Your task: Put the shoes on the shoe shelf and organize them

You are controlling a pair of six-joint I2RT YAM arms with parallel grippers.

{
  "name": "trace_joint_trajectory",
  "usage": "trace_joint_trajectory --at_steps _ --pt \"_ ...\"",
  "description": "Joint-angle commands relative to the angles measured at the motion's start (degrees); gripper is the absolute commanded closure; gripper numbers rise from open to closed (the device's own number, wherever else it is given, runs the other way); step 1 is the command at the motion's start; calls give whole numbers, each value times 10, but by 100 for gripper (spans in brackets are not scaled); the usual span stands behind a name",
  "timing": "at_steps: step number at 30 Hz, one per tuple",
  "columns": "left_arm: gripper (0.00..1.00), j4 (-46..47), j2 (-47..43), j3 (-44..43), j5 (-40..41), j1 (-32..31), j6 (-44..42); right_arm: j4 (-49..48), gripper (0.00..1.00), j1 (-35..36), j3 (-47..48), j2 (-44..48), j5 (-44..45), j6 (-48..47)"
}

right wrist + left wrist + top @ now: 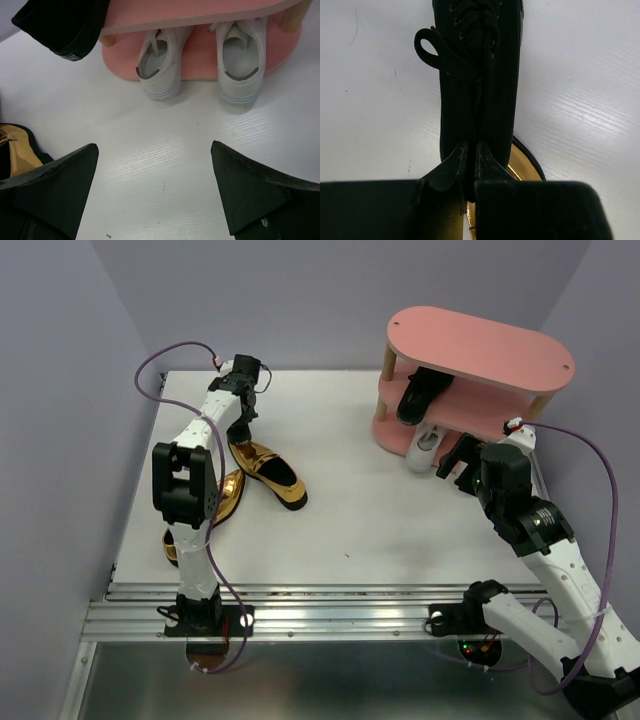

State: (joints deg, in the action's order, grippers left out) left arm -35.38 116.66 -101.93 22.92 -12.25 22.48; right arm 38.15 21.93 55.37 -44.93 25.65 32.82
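Presently, a black canvas lace-up shoe lies on the white table at its far left. Its heel rim is pinched by the narrowly closed left end effector, and a shiny gold pointed heel is lodged partly beneath it. The right end effector is held wide and empty before the pink oval-tiered shoe shelf. Risk noted: the thin rim pinch may slip on lifting, or the gold heel may be dragged.

Front of black shoe past top edge, gold heel mostly behind left claw
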Motion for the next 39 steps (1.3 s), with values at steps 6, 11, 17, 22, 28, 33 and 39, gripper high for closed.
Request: trace_joint_trajectory --at_steps 6,11,17,22,28,33,39 --pt "100 46 -131 25 -11 -13 -3 -19 0 2 18 13 13 1" --pt "100 29 -162 -18 -15 -36 -11 -33 0 2 11 5 3 2" --pt "100 9 -185 -52 9 -123 -4 -37 0 2 11 2 4 0" --pt "100 32 -202 1 -6 -227 44 -37 0 2 7 4 4 1" --pt "100 80 -202 108 -2 -317 151 -38 0 2 6 4 5 -2" --pt "100 83 -178 158 -22 -394 222 -37 0 2 10 -2 -4 -15" --pt "71 113 -180 213 -106 -454 227 -19 0 2 17 -24 -23 -39"
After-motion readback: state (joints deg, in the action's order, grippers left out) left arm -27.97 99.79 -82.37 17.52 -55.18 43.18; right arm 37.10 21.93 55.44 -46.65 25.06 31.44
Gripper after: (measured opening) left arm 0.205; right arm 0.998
